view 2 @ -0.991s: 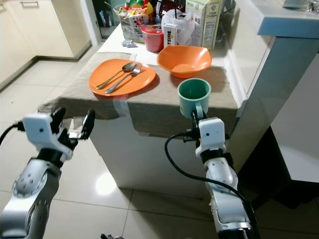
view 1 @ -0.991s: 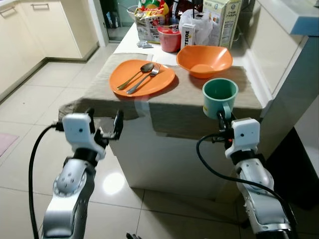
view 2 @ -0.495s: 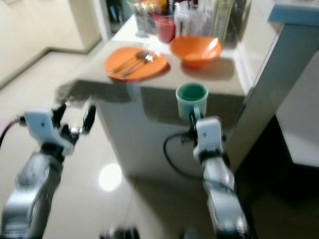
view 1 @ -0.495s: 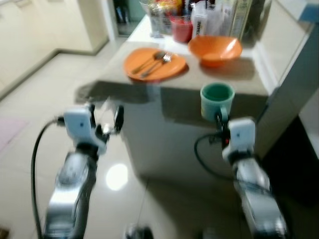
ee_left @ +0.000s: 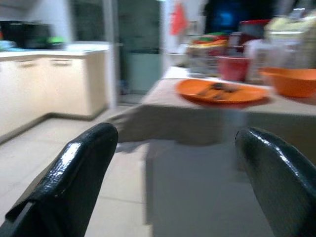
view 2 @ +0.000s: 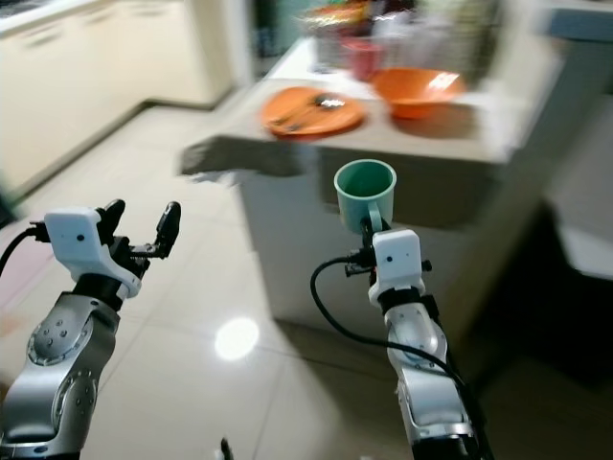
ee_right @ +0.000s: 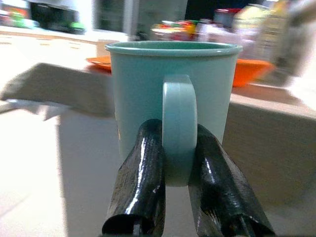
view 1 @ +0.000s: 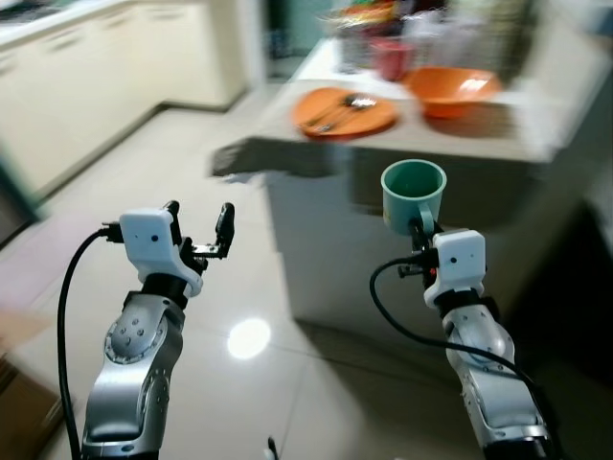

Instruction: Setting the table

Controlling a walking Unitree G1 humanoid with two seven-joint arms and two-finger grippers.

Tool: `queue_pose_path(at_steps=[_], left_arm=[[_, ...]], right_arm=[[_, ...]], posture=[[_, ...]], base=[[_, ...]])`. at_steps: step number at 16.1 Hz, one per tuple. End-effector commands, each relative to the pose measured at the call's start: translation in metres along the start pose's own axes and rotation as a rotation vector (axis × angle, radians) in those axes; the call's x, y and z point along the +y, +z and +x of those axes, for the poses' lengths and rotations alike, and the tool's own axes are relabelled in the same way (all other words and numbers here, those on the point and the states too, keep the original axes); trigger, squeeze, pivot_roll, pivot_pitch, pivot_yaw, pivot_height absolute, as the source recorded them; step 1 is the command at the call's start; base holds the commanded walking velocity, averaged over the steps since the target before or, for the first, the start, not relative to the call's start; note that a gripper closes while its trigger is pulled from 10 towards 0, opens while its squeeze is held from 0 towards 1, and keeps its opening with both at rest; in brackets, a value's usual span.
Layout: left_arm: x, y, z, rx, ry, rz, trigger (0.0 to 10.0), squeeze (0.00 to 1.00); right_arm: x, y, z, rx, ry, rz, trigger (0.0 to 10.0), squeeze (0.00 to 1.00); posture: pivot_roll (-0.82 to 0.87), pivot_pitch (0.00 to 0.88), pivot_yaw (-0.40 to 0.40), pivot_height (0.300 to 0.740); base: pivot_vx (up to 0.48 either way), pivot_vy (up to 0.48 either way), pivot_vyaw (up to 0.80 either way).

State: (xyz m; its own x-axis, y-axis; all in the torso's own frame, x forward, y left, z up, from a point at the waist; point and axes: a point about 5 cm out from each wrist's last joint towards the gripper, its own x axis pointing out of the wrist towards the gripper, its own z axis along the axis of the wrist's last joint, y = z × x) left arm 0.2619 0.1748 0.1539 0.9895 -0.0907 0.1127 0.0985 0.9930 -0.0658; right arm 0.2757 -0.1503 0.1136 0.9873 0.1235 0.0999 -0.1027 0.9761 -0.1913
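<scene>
A teal mug (view 1: 413, 196) stands upright in the air in front of the table, off its near edge. My right gripper (view 1: 420, 228) is shut on its handle, with the black fingers (ee_right: 143, 168) pinching it from both sides. My left gripper (view 1: 199, 218) is held up over the floor to the left, open with nothing in it. On the cloth-covered table (view 1: 460, 144) lie an orange plate (view 1: 345, 110) bearing a spoon and fork (view 1: 337, 103) and, to its right, an orange bowl (view 1: 453, 91).
A red cup (view 1: 391, 57) and blurred food packages crowd the table's far end. Cream kitchen cabinets (view 1: 86, 86) run along the left. Glossy tiled floor (view 1: 249, 335) spreads below both arms. The picture is blurred by motion.
The whole picture has shifted: the table now sits farther off and more to the right, and more floor shows. The mug stays in my right gripper; the left stays open.
</scene>
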Motion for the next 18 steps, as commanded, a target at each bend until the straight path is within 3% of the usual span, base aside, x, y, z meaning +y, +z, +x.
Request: queue_pose_path(at_steps=[1, 7, 11, 18], left_arm=[[-0.003, 0.002, 0.004, -0.005, -0.017, 0.006, 10.0, 0.00], [-0.006, 0.002, 0.007, -0.004, -0.027, 0.031, 10.0, 0.00], [-0.008, 0.004, 0.008, -0.025, -0.003, -0.022, 10.0, 0.00], [-0.016, 0.008, 0.012, -0.058, -0.049, -0.005, 10.0, 0.00]], right_arm=[[-0.003, 0.003, 0.002, -0.013, -0.012, 0.004, 10.0, 0.00], [-0.003, 0.005, 0.003, -0.026, -0.013, -0.013, 10.0, 0.00], [-0.003, 0.007, 0.007, -0.042, -0.009, -0.027, 10.0, 0.00], [-0.005, 0.003, 0.012, -0.041, -0.015, -0.050, 10.0, 0.00]], posture=[[-0.15, 0.000, 0.097, 0.740], [-0.15, 0.000, 0.096, 0.740], [-0.15, 0.000, 0.094, 0.740], [-0.15, 0.000, 0.093, 0.740]], base=[[0.000, 0.000, -0.51], [0.000, 0.000, -0.26], [0.061, -0.413, 0.00], [0.034, -0.406, 0.00]])
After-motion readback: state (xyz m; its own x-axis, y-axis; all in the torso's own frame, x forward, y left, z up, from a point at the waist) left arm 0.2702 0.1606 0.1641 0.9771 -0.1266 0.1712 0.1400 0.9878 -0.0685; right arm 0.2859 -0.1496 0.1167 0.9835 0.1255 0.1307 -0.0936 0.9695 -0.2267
